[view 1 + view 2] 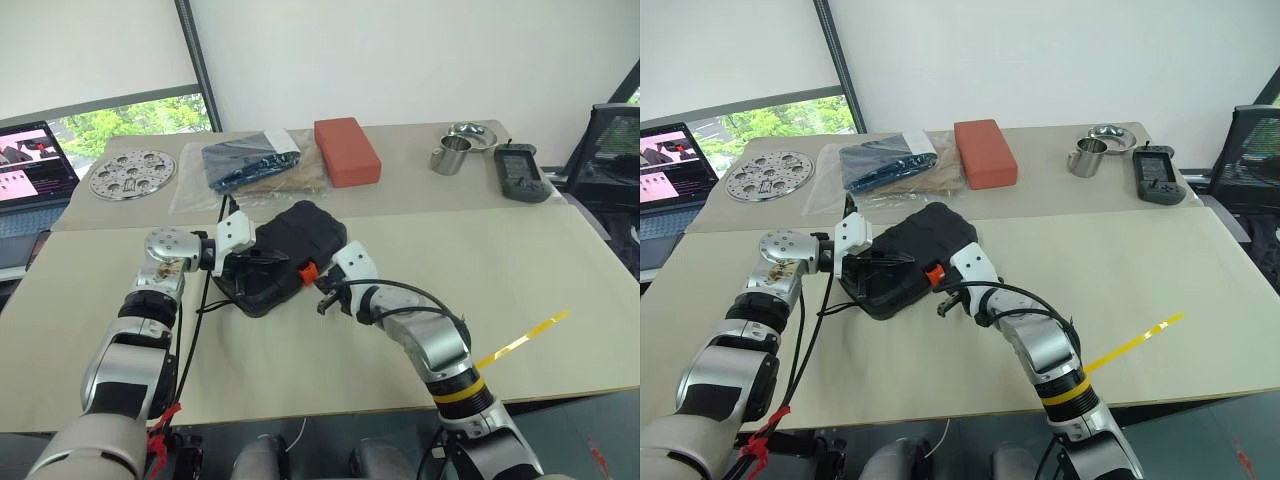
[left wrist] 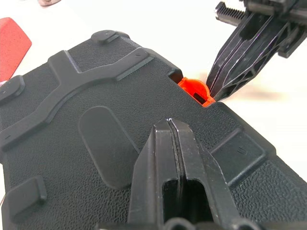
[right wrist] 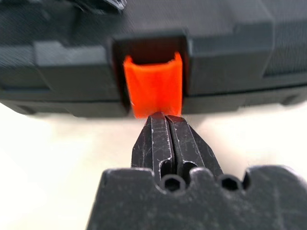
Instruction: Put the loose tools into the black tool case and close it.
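**Both pincers closed at the shut tool case**

The right gripper (image 3: 167,120) has its two black fingers pressed together, holding nothing; its tips meet the lower edge of the orange latch (image 3: 153,84) on the front wall of the black tool case (image 1: 285,255). Just beyond those tips the case lies with its lid down on the tan table (image 1: 520,290), the latch facing the right gripper.

The left gripper (image 2: 169,125) is also closed and empty, its joined fingers resting on the textured lid from the case's left side, pointing across toward the latch and the right gripper's tips.

Farther past both pincers, a dark blue item in a clear bag (image 1: 245,162) lies beside a red block (image 1: 347,150). Beyond the left gripper and out to its left sits a round perforated metal disc (image 1: 132,174), near a laptop screen (image 1: 35,160). Far out past the right gripper stand a metal cup (image 1: 450,157), a metal bowl (image 1: 472,134) and a dark handheld device (image 1: 520,172).
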Motion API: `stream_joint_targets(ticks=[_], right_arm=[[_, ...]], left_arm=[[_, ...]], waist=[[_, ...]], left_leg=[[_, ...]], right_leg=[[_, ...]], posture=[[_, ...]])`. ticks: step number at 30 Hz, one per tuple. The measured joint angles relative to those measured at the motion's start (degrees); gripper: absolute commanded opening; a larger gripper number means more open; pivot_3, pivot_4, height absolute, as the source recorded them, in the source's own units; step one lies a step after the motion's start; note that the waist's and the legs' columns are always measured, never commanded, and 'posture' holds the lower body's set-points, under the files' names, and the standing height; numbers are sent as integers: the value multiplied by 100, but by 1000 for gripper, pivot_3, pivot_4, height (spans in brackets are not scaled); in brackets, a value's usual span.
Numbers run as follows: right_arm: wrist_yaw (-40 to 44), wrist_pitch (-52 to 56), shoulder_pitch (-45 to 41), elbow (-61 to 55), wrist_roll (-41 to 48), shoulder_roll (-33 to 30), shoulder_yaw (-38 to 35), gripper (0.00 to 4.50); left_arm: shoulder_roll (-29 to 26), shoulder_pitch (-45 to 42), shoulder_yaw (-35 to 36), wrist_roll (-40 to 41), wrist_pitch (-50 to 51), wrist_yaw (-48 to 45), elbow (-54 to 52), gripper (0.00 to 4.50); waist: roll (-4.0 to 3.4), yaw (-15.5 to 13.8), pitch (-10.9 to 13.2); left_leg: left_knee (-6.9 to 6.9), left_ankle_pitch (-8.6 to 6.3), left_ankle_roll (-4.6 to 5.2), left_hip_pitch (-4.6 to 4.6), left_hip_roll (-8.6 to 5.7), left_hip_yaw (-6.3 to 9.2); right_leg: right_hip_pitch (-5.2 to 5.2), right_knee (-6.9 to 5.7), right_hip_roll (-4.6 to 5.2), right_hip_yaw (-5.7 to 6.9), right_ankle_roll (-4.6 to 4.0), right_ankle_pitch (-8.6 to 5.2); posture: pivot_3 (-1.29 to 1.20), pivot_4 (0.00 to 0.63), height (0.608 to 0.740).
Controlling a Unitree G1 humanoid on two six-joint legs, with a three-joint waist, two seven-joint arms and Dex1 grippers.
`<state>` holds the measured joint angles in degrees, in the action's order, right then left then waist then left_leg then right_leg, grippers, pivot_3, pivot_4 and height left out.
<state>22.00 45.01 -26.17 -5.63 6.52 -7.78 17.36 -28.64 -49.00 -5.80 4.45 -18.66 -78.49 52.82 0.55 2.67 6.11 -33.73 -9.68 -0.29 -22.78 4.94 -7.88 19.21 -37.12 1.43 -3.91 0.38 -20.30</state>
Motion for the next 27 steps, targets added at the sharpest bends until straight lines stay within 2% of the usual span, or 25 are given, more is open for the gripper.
stream_joint_targets(ticks=[22,27], right_arm=[[41,-13,-141,270,-112,86,-3,15],[285,-65,113,-221,-83,-433,-30,15]], left_arm=[[2,17,3,3,1,8,-46,0],[3,135,130,128,30,48,-182,0]], waist=[[1,-1,1],[1,-7,1]], left_leg=[[2,0,0,-4,-1,-1],[9,-3,3,-6,-2,-2]], right_leg=[[4,2,2,-1,0,0],[3,10,10,-1,1,0]], posture=[[0,150,740],[0,150,740]])
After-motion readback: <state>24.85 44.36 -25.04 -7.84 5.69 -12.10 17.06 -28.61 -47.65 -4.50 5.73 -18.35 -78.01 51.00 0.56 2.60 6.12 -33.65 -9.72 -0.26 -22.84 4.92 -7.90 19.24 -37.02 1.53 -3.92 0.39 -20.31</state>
